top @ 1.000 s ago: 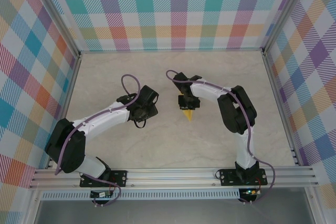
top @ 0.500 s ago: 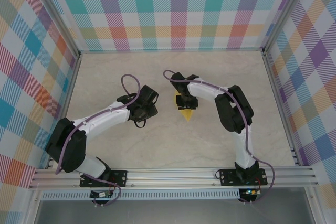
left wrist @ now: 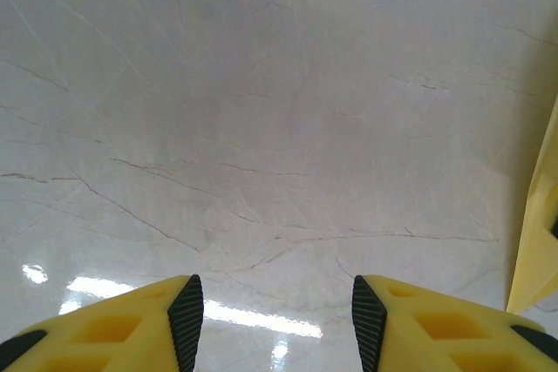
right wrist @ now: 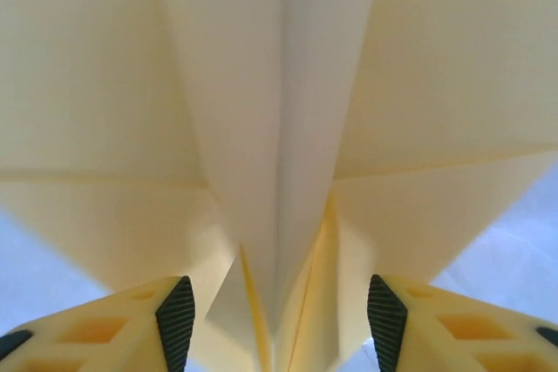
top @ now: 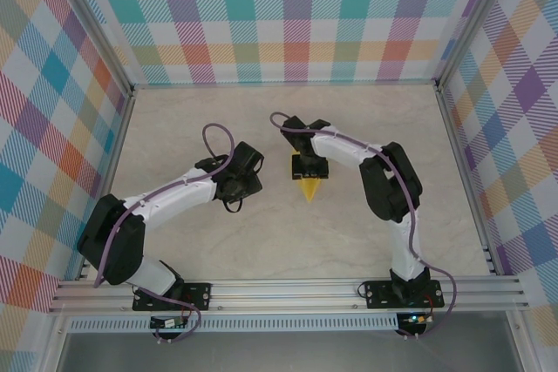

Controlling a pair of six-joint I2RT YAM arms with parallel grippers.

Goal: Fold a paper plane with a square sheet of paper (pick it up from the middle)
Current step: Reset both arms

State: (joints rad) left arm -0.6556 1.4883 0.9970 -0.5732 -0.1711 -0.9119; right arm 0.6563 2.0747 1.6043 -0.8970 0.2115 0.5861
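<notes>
- We note the right gripper (right wrist: 279, 313) released, jaws apart, with the centre ridge of the paper plane (right wrist: 279, 102) standing between them.
- Left gripper (left wrist: 275, 311) is unclenched over the table (left wrist: 261, 111), the plane's edge to its right.

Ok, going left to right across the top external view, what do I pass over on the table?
Left gripper → yellow folded paper plane → right arm's black elbow.

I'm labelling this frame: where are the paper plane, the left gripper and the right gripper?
paper plane (top: 309, 187), top external view, on its pointed nose.
left gripper (left wrist: 276, 320), left wrist view, midway between its fingertips.
right gripper (right wrist: 280, 320), right wrist view, midway between its fingertips.
</notes>
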